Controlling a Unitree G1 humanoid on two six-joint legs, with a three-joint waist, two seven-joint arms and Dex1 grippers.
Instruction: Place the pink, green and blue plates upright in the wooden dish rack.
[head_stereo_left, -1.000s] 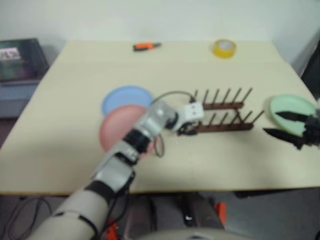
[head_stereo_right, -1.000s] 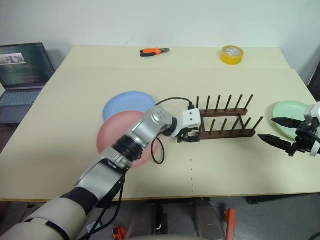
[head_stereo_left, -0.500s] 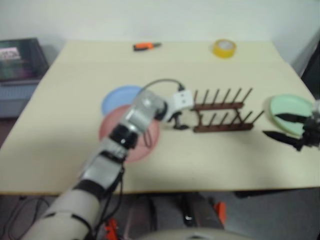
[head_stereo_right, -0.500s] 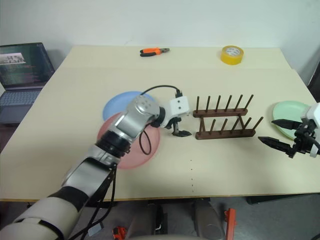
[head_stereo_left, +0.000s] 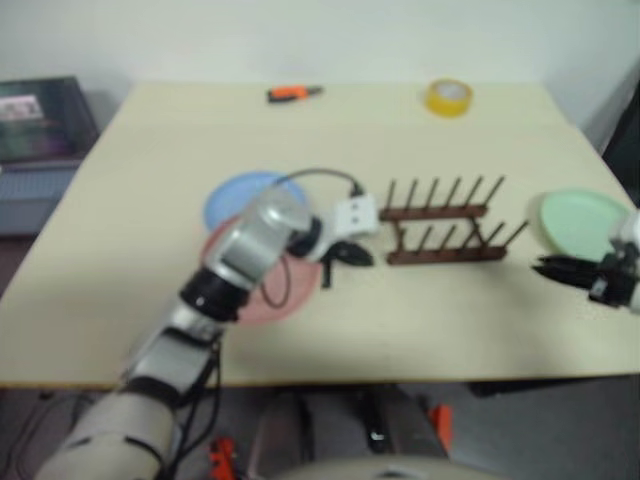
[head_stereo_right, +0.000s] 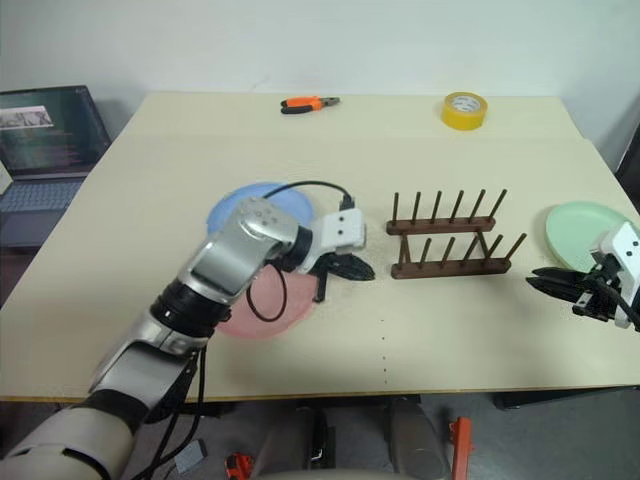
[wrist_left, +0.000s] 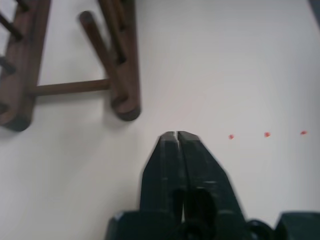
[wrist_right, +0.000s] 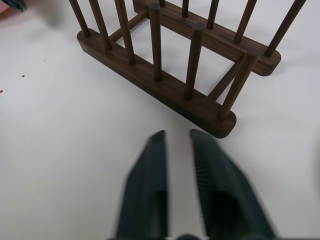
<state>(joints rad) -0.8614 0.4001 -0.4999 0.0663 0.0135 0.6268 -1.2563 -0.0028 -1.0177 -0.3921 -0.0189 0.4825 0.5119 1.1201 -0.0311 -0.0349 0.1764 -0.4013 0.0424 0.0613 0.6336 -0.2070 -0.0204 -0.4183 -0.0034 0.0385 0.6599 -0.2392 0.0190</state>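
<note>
Wooden dish rack (head_stereo_right: 451, 242): dark reddish-brown, two parallel base rails with rows of thin pegs that lean slightly, empty. Long axis runs across the table (head_stereo_right: 120, 230), left to right in the head views, rails one behind the other. Sits right of table centre.

Plates all lie flat on the table, none in the rack. Blue plate (head_stereo_right: 236, 205) left of the rack, farther back. Pink plate (head_stereo_right: 272, 300) overlaps its near edge; both partly hidden under the left arm. Green plate (head_stereo_right: 578, 226) near the right table edge, well apart from the other two, on the rack's right side. All three plain, matte, shallow, round.

Left end effector (head_stereo_right: 352, 267): fingers pressed together, nothing between them, pointing toward the rack's left end. It hangs just beyond the pink plate's right rim, between that plate and the rack, near the rack but apart from it. In the left wrist view the joined fingertips (wrist_left: 175, 136) sit short of the nearest rail end.

Right end effector (head_stereo_right: 553, 281): tips drawn close, a narrow gap visible in the right wrist view, holding nothing. Just in front of the green plate's near edge, pointing at the rack's right end.

Yellow tape roll (head_stereo_right: 464, 109) and orange-handled pliers (head_stereo_right: 308, 102) at the far edge.
</note>
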